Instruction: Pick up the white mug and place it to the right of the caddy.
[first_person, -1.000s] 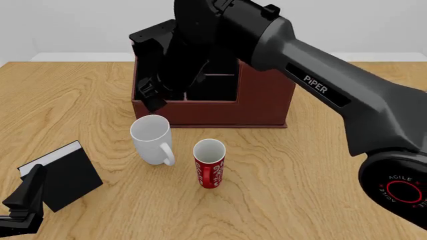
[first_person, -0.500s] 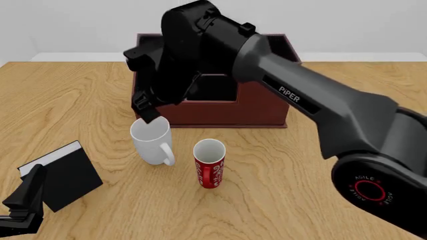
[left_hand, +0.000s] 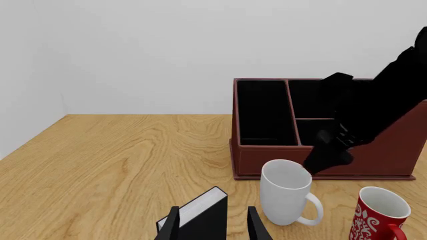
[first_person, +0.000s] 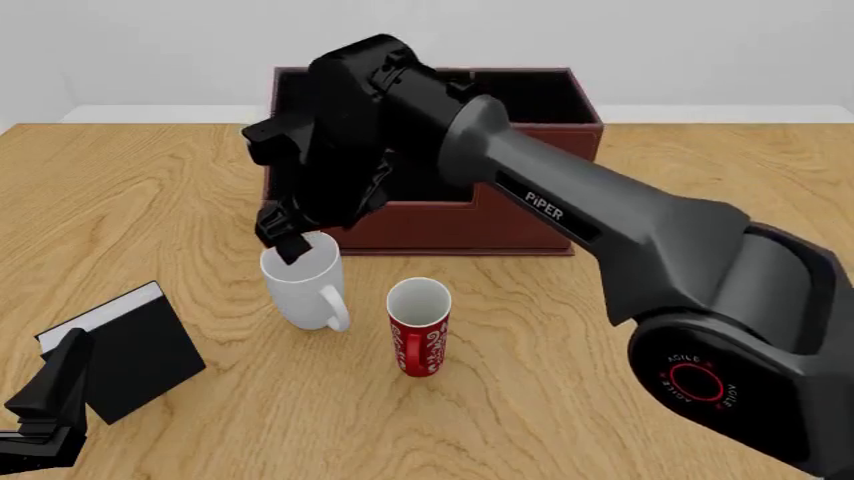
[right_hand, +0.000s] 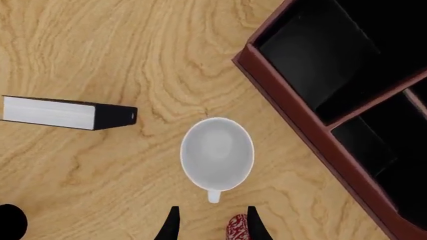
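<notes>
Hovering over white mug (first_person: 303, 285)

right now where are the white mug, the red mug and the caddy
white mug (right_hand: 217, 153), right wrist view, on the inside of its open top
red mug (first_person: 419, 340), front view, on its lettered side wall
caddy (left_hand: 259, 167), left wrist view, on its front outer wall

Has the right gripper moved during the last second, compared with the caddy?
Yes. The right gripper came down and toward the camera, off the caddy, and now sits at the white mug rim.
</notes>
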